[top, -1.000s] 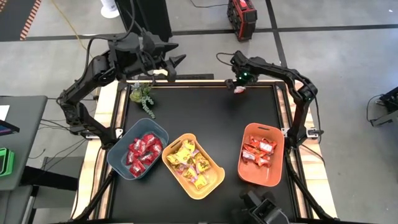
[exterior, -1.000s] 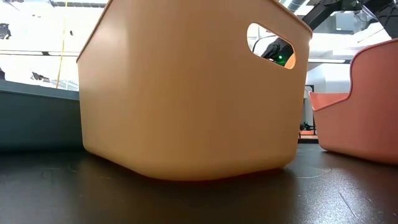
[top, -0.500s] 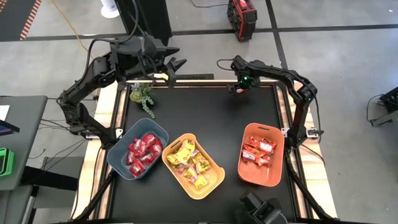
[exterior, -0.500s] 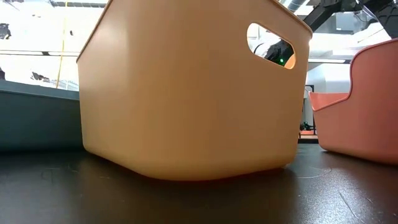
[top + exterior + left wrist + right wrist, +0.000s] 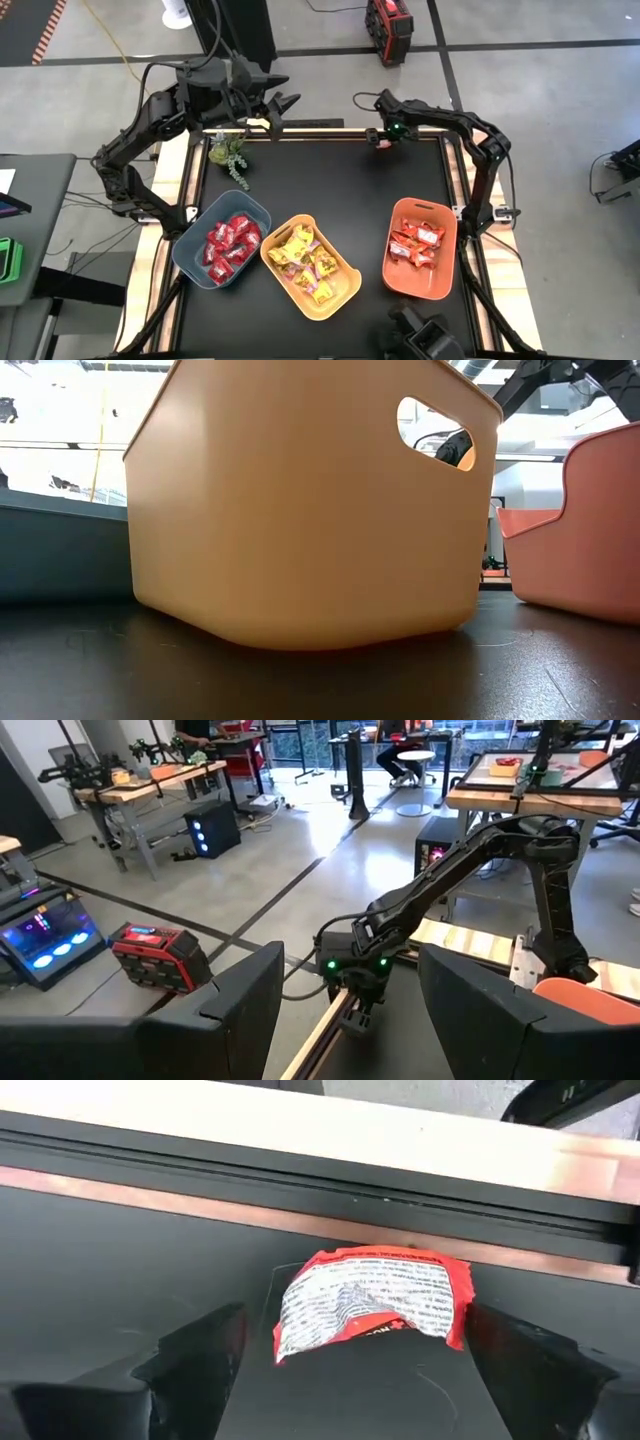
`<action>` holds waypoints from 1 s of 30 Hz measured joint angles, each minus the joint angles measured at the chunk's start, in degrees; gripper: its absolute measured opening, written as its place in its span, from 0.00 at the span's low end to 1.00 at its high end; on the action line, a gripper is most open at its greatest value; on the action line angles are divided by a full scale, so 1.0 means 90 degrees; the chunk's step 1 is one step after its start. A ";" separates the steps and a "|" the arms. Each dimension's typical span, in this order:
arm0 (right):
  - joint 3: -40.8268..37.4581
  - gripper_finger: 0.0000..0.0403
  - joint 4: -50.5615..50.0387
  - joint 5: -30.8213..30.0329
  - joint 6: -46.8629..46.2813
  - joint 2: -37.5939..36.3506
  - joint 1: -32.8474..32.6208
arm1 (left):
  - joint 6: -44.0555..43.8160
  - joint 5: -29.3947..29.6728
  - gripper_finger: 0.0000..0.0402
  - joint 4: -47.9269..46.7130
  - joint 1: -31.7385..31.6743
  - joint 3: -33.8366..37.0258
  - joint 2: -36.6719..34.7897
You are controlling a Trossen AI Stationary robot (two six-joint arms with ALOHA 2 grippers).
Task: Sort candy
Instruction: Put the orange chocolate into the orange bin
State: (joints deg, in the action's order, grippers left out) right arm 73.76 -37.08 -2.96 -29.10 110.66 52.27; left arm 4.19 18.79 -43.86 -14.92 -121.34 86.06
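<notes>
One orange-red and white wrapped candy [image 5: 375,1300] lies flat on the black table against the far edge rail; it also shows in the high view [image 5: 382,142]. My right gripper [image 5: 356,1342] is open just over it, one finger on either side of it. It also shows in the high view [image 5: 384,136]. My left gripper [image 5: 283,106] is open and empty, held above the table's far left corner. The other candy lies sorted: deep red [image 5: 230,240] in the blue-grey bin, yellow [image 5: 305,260] in the yellow bin, orange-red [image 5: 418,243] in the orange bin.
The blue-grey bin [image 5: 192,262], yellow bin [image 5: 345,285] and orange bin [image 5: 440,285] stand in a row along the near edge. A green plant sprig [image 5: 230,155] lies at the far left. The wooden far rail [image 5: 330,1140] runs right behind the loose candy.
My right gripper has shifted a little at the far edge, by the loose candy, which has stayed in place. My left gripper has stayed almost still above the far left corner.
</notes>
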 joint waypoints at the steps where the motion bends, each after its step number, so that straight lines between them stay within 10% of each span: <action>1: 0.0000 0.94 -0.0043 0.0009 0.0027 0.0095 0.0000 | -0.0015 0.0000 0.56 -0.0001 0.0000 0.0000 0.0000; 30: 0.0007 0.14 -0.0422 0.0170 0.0390 0.0223 -0.0252 | -0.0210 -0.0027 0.56 -0.0192 0.0015 0.0002 0.0000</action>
State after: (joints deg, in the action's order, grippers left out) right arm 73.82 -40.88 -1.42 -25.59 112.66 50.00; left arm 2.31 18.55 -45.58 -14.79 -121.32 86.06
